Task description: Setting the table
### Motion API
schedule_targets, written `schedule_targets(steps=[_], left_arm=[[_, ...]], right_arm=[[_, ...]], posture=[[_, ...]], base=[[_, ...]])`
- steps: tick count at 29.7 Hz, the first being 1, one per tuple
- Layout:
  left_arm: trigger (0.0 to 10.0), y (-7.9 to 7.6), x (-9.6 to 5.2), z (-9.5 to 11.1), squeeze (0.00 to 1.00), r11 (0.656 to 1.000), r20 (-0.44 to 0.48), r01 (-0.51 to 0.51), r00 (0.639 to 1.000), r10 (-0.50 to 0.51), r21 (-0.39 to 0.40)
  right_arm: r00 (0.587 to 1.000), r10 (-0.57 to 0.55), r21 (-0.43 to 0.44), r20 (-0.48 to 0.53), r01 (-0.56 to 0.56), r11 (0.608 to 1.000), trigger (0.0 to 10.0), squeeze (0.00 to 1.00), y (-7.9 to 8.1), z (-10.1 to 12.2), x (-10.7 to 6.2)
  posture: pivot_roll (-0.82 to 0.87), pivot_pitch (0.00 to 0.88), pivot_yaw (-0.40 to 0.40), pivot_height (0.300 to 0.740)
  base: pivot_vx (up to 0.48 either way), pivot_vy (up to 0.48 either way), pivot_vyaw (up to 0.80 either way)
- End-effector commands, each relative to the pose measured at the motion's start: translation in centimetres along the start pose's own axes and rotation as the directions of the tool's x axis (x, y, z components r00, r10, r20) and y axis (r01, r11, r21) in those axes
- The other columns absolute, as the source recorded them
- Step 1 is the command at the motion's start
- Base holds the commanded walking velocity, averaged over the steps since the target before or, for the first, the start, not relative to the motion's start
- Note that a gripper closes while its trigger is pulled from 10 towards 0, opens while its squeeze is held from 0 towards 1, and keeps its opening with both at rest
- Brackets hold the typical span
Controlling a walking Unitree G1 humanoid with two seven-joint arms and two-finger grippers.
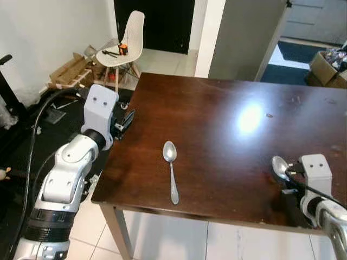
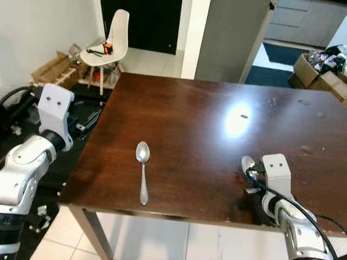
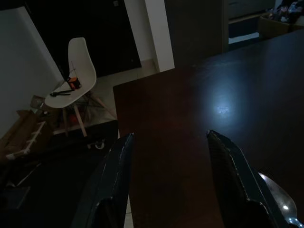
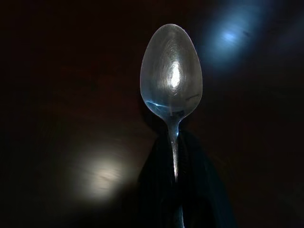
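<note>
Right jaws [image 4: 175,190] clamp spoon [image 4: 171,76] over table [image 1: 227,108]; no markings.

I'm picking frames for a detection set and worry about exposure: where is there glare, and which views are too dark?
Left eye view: a bright ceiling-light glare patch on the glossy dark brown wooden table, otherwise sharp and well lit. Left wrist view: underexposed, the open left gripper reads as dim silhouettes. Right wrist view: very dark; the silver metal spoon held by the right gripper catches a highlight.

I see both eye views bright and sharp, with white glare on the table [image 1: 249,119] near its middle. Both wrist views are very dark, with soft reflections.
</note>
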State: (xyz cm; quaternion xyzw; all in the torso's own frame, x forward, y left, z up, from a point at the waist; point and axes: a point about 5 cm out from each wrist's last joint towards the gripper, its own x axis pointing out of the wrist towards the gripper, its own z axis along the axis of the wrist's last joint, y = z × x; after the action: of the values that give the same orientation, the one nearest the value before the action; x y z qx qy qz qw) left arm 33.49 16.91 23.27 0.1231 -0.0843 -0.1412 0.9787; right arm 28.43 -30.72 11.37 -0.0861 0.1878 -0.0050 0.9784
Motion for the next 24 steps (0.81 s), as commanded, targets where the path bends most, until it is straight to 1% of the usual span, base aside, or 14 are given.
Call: schedule_targets(steps=[1,8,10,11,12,15,16,17,18,19,20,22,23,24], left_arm=[[10.0,0.0,-0.1,-0.5,0.00,1.000,-0.017,0.003,1.000,-0.003,0.000],[10.0,0.4,-0.5,-0.6,0.00,1.000,-0.027,0.002,1.000,-0.002,0.007],[10.0,0.3,-0.7,-0.5,0.00,1.000,-0.029,0.026,0.999,-0.026,-0.001],[10.0,0.1,-0.8,-0.4,0.00,0.999,-0.028,0.043,0.999,-0.043,0.001],[10.0,0.0,-0.8,-0.2,0.00,0.998,-0.025,0.065,0.998,-0.064,0.005],[10.0,-0.1,-0.8,-0.1,0.00,0.997,-0.021,0.074,0.997,-0.074,0.006],[10.0,-0.1,-0.7,0.0,0.00,0.997,-0.019,0.075,0.997,-0.075,0.008],[10.0,0.0,-0.7,0.1,0.00,0.997,-0.017,0.074,0.997,-0.074,0.010],[10.0,0.0,-0.7,0.1,0.00,0.997,-0.017,0.074,0.997,-0.074,0.010],[10.0,0.1,-0.8,0.4,0.00,0.997,-0.011,0.072,0.997,-0.071,0.016],[10.0,0.1,-0.8,0.4,0.00,0.997,-0.011,0.072,0.997,-0.071,0.016],[10.0,0.3,-0.9,0.5,0.00,0.997,-0.008,0.068,0.998,-0.068,0.020],[10.0,0.3,-0.9,0.5,0.00,0.997,-0.008,0.068,0.998,-0.068,0.020],[10.0,0.3,-1.0,0.6,0.00,0.998,-0.007,0.067,0.998,-0.067,0.020]], right_arm=[[0.998,0.024,-0.038,0.049,-0.022,0.999,10.0,0.00,0.0,0.8,0.4],[0.997,0.050,-0.094,0.063,-0.044,0.995,10.0,0.00,0.5,0.7,1.2],[0.995,0.044,-0.083,0.087,-0.037,0.996,10.0,0.00,1.0,1.0,1.8],[0.993,0.045,-0.071,0.108,-0.037,0.997,10.0,0.00,1.7,1.7,2.2],[0.989,0.048,-0.037,0.143,-0.043,0.998,10.0,0.00,3.1,2.8,3.0],[0.986,0.041,0.007,0.159,-0.042,0.999,10.0,0.00,4.1,3.5,3.7],[0.985,0.038,0.047,0.167,-0.047,0.998,10.0,0.00,4.9,4.0,4.1],[0.983,0.042,0.110,0.181,-0.062,0.992,10.0,0.00,6.2,4.7,4.6],[0.983,0.042,0.110,0.181,-0.062,0.992,10.0,0.00,6.2,4.7,4.6],[0.974,0.070,0.213,0.214,-0.116,0.970,10.0,0.00,9.0,6.5,5.0],[0.974,0.070,0.213,0.214,-0.116,0.970,10.0,0.00,9.0,6.5,5.0],[0.967,0.101,0.255,0.235,-0.162,0.953,10.0,0.00,10.8,7.5,4.5],[0.967,0.101,0.255,0.235,-0.162,0.953,10.0,0.00,10.8,7.5,4.5],[0.963,0.117,0.256,0.241,-0.179,0.950,10.0,0.00,11.6,7.7,4.0]], posture=[[-0.04,0.002,0.076,0.740],[-0.02,0.009,0.086,0.740],[-0.02,0.010,0.089,0.740],[-0.01,0.011,0.091,0.740],[-0.01,0.012,0.093,0.740],[-0.01,0.012,0.093,0.740],[-0.01,0.012,0.093,0.740],[0.00,0.014,0.088,0.740],[0.00,0.014,0.088,0.740],[0.02,0.013,0.075,0.740],[0.02,0.013,0.075,0.740],[0.02,0.015,0.071,0.740],[0.02,0.015,0.071,0.740],[0.02,0.016,0.069,0.740]], base=[[0.000,0.000,0.00],[0.000,0.000,0.00],[0.000,0.000,0.00],[0.000,0.000,0.00],[0.000,0.000,0.00],[0.000,0.000,0.00],[0.000,0.000,0.00],[0.000,0.000,0.00],[0.000,0.000,0.00],[0.000,0.000,0.00],[0.000,0.000,0.00],[0.000,0.000,0.00],[0.000,0.000,0.00],[0.000,0.000,0.00]])
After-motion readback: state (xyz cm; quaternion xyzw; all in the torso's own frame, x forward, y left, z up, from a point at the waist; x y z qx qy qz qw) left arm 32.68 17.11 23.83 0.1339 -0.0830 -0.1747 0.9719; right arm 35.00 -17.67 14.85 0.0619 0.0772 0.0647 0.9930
